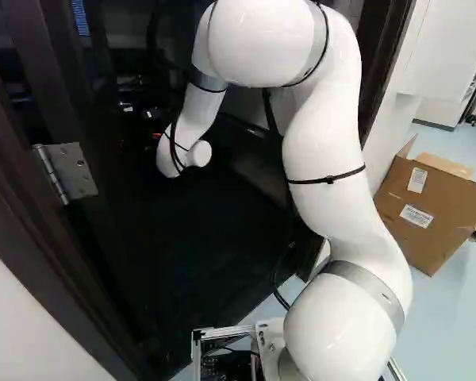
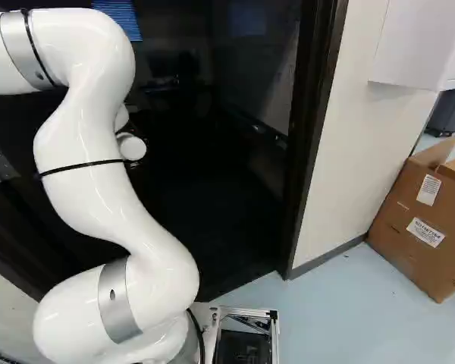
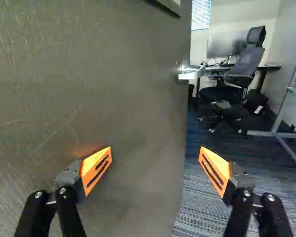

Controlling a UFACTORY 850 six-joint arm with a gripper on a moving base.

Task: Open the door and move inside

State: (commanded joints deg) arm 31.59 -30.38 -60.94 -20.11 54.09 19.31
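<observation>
Door (image 3: 128, 64), dark and faintly grained, stands open ahead of the hand (image 1: 150, 115), its edge showing between spread, orange-padded fingers (image 3: 95, 169) that grip nothing. A shiny lever (image 3: 189, 75) juts by that edge; ribbed carpet (image 3: 202, 212) lies beyond. The white, rounded arm (image 1: 324, 151) arches up, then dips toward the doorway, where the hand is barely discernible in the dark.

My arm (image 2: 87, 193) runs off the right base view's left edge; door (image 3: 89, 98) only partly inside wrist view.
</observation>
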